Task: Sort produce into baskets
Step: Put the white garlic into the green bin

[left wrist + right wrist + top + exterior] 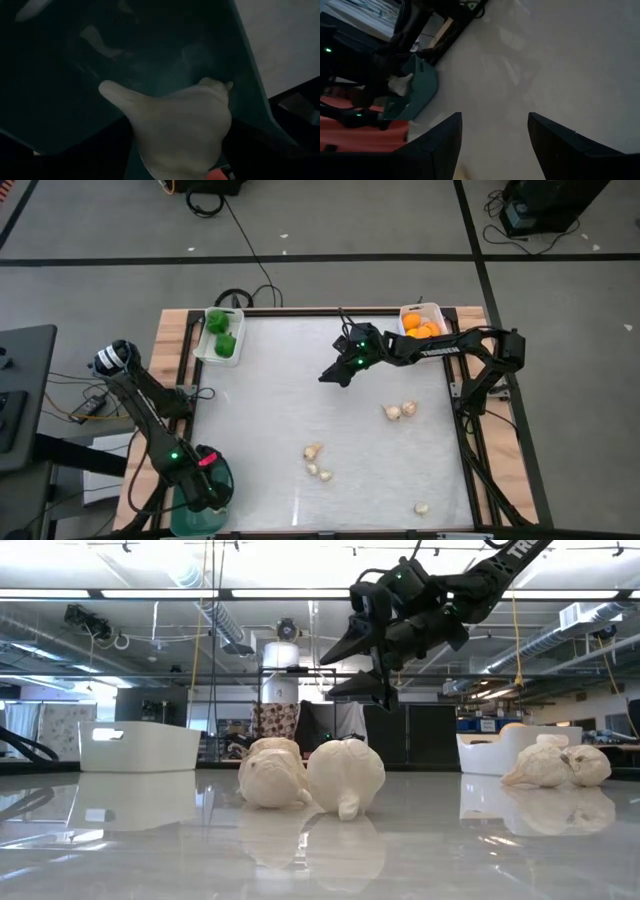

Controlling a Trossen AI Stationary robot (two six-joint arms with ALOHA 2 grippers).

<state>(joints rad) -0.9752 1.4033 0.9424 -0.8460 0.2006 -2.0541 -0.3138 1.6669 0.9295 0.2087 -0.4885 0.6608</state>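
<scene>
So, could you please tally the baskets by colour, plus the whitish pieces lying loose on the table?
White baskets: 2
Teal basket: 1
Whitish pieces loose on the table: 6
Total: 9

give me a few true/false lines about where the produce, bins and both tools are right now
1. The left tool is over the teal bin, with a whitish garlic piece between its fingers. True.
2. The right tool grips an orange fruit. False: it hangs open and empty above the table.
3. The green peppers lie in a white bin. True.
4. The orange fruits lie loose on the table. False: they sit in the other white bin.
5. No garlic is left on the table. False: several loose pieces remain.
</scene>
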